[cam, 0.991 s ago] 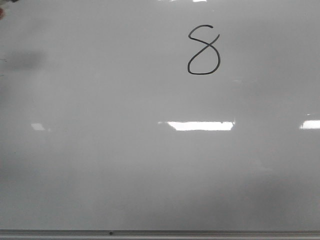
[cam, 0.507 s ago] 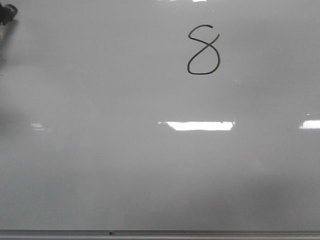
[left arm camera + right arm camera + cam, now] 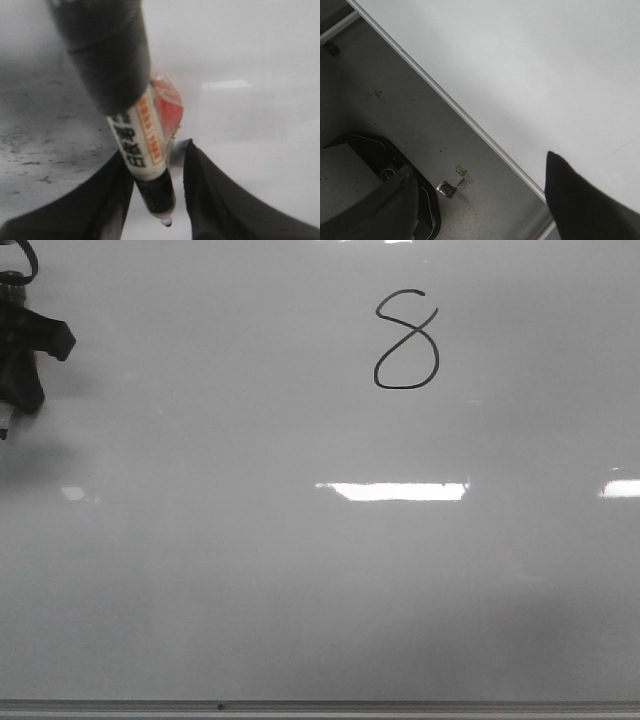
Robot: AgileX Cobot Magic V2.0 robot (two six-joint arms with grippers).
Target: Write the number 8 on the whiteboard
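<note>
Whiteboard: the largest thing in the front view, glossy pale grey-white, its top and both sides cut off by the picture edges; only the thin grey frame along the bottom shows. Bright light reflections lie across its middle and right. In the right wrist view a corner of it shows with the frame running slantwise.
Floor: grey, seen only in the right wrist view beside the board's frame; a small scrap of tape lies on it, too small to make out further.
Left gripper: a dark shape at the far left edge of the front view, mostly cut off, so its form there is hard to read. In the left wrist view its two black fingers stand close together, opening on either side of a marker.
Marker: white barrel with orange printing, dark tip pointing out past the fingertips, clear of the board as far as can be seen; its upper end is blurred and hidden behind a dark out-of-focus mass.
Right gripper: one black finger and a blurred grey one at the picture's lower corners, standing wide apart with nothing between them, held over the floor and the board's frame.
Number 8: thin black figure, slightly slanted, in the upper middle-right of the board, well apart from the left gripper.
</note>
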